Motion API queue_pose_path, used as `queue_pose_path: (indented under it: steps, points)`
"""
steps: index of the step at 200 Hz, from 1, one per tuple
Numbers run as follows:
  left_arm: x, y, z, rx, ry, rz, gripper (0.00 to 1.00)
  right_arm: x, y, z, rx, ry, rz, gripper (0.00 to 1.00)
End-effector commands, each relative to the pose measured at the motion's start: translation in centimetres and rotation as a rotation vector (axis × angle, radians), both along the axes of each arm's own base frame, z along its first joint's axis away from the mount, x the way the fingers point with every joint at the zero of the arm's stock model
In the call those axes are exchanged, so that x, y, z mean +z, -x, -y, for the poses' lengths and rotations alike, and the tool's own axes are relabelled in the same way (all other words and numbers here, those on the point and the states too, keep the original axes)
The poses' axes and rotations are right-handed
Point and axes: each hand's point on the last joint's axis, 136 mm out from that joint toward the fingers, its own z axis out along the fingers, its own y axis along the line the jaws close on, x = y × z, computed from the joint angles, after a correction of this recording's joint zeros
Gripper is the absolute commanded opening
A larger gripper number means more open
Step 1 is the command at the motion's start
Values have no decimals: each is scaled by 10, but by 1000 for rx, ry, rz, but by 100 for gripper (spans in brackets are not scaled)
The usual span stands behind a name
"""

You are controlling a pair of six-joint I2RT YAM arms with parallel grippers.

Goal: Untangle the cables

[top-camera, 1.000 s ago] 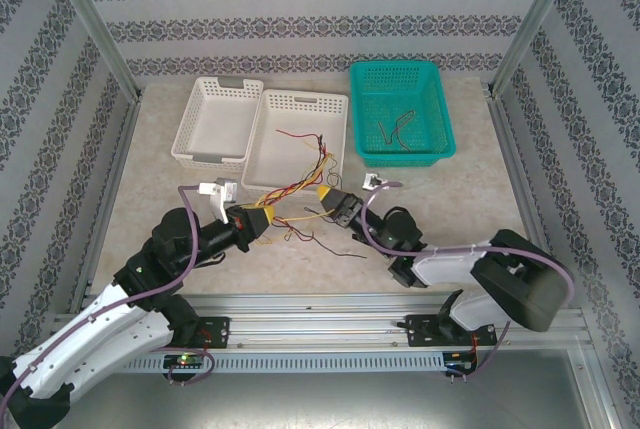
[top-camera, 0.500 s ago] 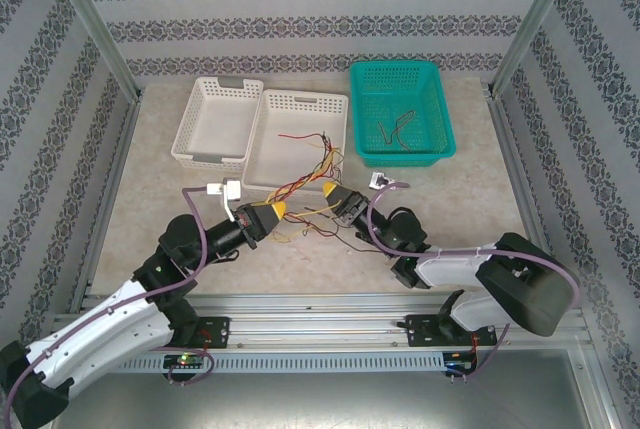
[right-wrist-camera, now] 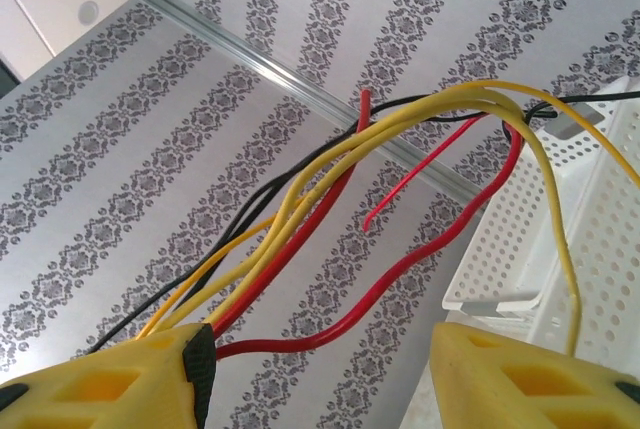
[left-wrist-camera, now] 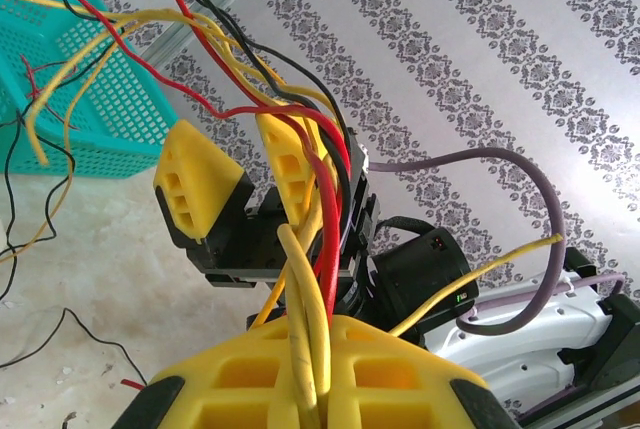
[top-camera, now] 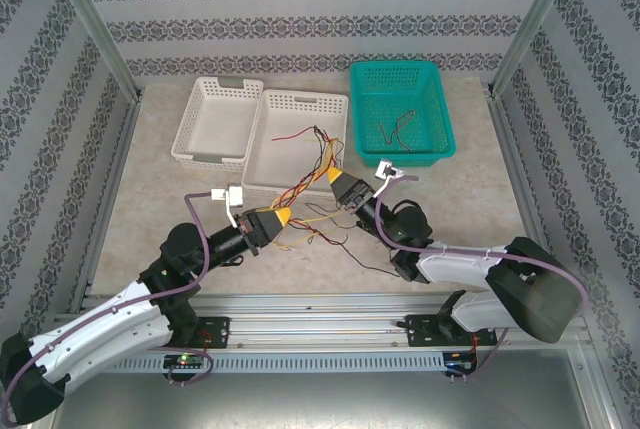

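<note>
The cables (top-camera: 312, 171), a bunch of yellow, red and black wires, stretch from my left gripper (top-camera: 284, 214) up over the near rim of the middle white basket (top-camera: 305, 99). In the left wrist view my left gripper (left-wrist-camera: 322, 351) is shut on yellow and red cables (left-wrist-camera: 331, 219). My right gripper (top-camera: 336, 181) sits just right of the bunch, and its yellow fingers (left-wrist-camera: 196, 185) show there with the bunch running along one of them. From its own wrist the right gripper (right-wrist-camera: 315, 374) stands open, and the cables (right-wrist-camera: 330, 171) lie against its left finger.
A second white basket (top-camera: 215, 119) stands at the back left. The teal basket (top-camera: 400, 74), also (left-wrist-camera: 100, 99), holds thin dark wires (top-camera: 393, 129). Loose wire ends (top-camera: 330, 239) trail on the table between the arms. Aluminium rails border the near edge.
The right gripper has moved away from the near edge toward the baskets, the left one only a little to the right. The bunch between them has risen and pulled straighter.
</note>
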Motion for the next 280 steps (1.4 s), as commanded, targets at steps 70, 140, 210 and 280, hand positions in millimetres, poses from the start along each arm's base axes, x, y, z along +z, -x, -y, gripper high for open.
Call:
queue_pose_path:
  steps: [70, 140, 210, 280]
  points:
    - [26, 11, 6, -47, 91, 73, 0, 36, -8, -3, -5, -72, 71, 57]
    - [21, 15, 15, -79, 66, 79, 0, 54, -9, -5, 2, -101, 100, 52]
    - [19, 18, 20, -99, 67, 88, 0, 58, -11, -13, 33, -122, 87, 48]
    - [18, 19, 23, -105, 66, 94, 0, 58, -9, -23, 72, -141, 65, 37]
